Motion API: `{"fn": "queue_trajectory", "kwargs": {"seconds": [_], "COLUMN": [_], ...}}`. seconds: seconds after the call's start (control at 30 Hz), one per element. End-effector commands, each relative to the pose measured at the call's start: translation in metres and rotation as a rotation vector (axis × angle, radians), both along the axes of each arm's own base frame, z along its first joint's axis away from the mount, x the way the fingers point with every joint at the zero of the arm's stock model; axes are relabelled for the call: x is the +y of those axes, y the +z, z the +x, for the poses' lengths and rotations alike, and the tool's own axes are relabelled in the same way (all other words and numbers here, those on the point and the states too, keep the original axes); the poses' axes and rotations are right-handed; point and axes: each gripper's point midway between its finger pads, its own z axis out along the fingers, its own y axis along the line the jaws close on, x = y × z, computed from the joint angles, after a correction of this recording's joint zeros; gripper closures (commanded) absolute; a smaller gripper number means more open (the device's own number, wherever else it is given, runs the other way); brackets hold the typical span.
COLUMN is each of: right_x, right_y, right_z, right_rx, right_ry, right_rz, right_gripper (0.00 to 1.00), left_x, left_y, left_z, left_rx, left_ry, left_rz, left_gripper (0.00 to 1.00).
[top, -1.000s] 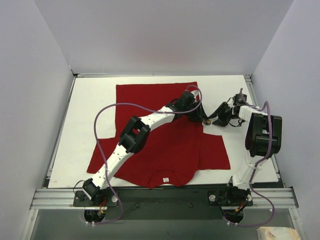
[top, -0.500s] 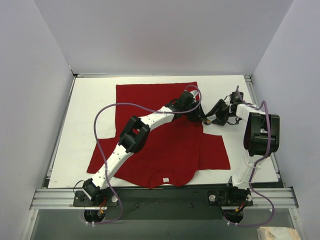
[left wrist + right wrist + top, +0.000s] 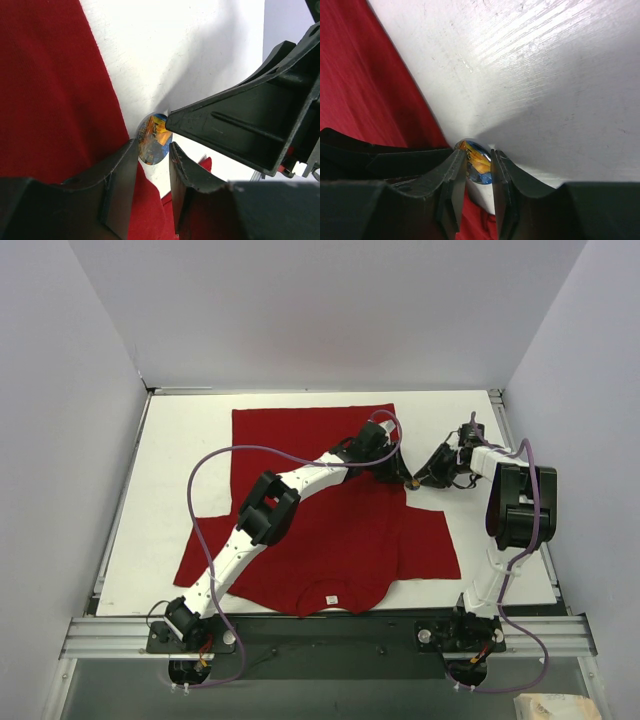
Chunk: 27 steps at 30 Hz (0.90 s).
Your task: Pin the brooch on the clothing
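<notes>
The clothing, a red T-shirt [image 3: 320, 510], lies flat on the white table [image 3: 180, 440], with its white neck label near the front. The brooch [image 3: 412, 481] is a tiny disc with an orange and blue face, just off the shirt's right edge. In the left wrist view the brooch [image 3: 154, 132] sits at the mouth of my left gripper [image 3: 153, 147], whose jaws stand apart with table showing between them. My right gripper [image 3: 479, 157] comes from the opposite side, and both its fingers press against the brooch [image 3: 479, 165]. One right finger [image 3: 235, 125] covers the disc's upper right.
The shirt's right edge [image 3: 112, 115] runs just left of the brooch, with bare white table [image 3: 545, 75] beyond. The right arm's body [image 3: 520, 505] stands near the table's right rim. A purple cable [image 3: 215, 465] loops over the shirt.
The right gripper has stayed at the brooch and narrowed its jaws onto it. The left arm has held its place, its jaws closing in a little.
</notes>
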Motion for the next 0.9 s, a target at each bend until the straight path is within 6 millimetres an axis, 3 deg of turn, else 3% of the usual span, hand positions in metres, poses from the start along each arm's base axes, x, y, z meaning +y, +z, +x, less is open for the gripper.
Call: {"fn": "queue_trajectory", "kwargs": {"seconds": [0.0,0.17,0.47,0.87], "right_x": [0.019,0.029,0.041,0.033], "right_y": [-0.006,0.006,0.031,0.05], "right_z": [-0.014,-0.011,-0.013,-0.001], "right_rx": [0.066,0.0,-0.069,-0.162], "right_ry": [0.007,-0.03,0.004,-0.013], "right_rz": [0.102,0.236,0.323,0.331], "right_gripper": [0.74,0.76,0.76,0.75], "left_x": [0.016,0.016,0.014,-0.018], "left_y": [-0.057,-0.06,-0.058,0.017], "left_z": [-0.019,-0.021,-0.024,-0.034], "left_rx": [0.089,0.104,0.107,-0.021], "left_ry": [-0.015,-0.016,-0.032,-0.161], "left_rz": [0.131,0.123,0.087,-0.121], "left_gripper": [0.58,0.57,0.56,0.56]}}
